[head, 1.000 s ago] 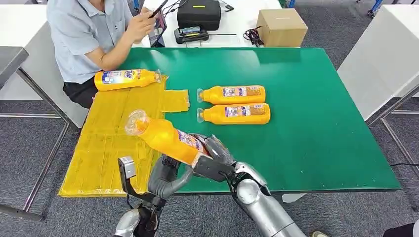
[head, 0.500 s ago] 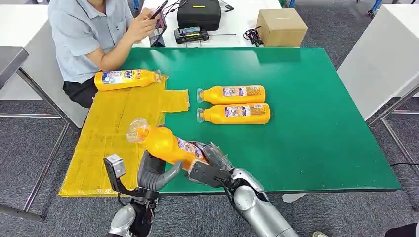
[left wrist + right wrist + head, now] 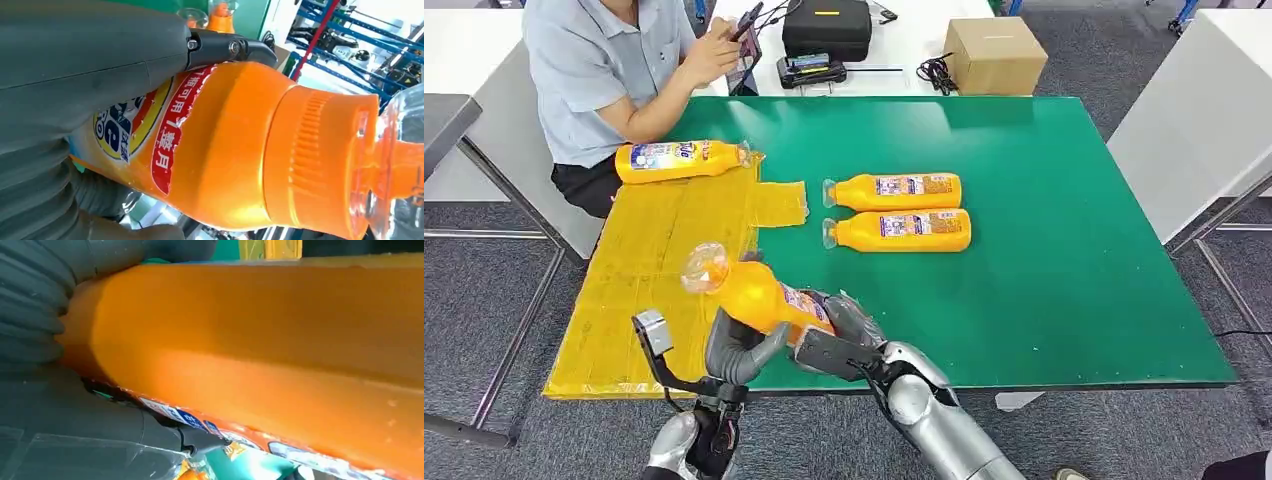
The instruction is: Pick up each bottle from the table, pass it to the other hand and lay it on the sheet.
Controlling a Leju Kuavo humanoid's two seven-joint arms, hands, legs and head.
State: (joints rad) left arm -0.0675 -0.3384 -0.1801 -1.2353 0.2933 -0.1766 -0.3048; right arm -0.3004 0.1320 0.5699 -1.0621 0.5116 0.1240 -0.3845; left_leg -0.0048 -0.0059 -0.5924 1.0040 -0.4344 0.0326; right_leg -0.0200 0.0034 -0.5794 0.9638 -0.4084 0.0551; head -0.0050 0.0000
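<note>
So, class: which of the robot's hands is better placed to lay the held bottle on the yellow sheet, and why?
Left. The left hand already grips the bottle beside the right hand, and it sits nearer the yellow sheet.

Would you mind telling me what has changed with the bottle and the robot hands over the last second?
The held bottle has sunk slightly toward the table's near edge, cap still pointing away over the yellow sheet. The left robot hand has closed in under its neck end and now grips it alongside the right robot hand. The bottle on the sheet and the two bottles on the green table stayed put.
</note>
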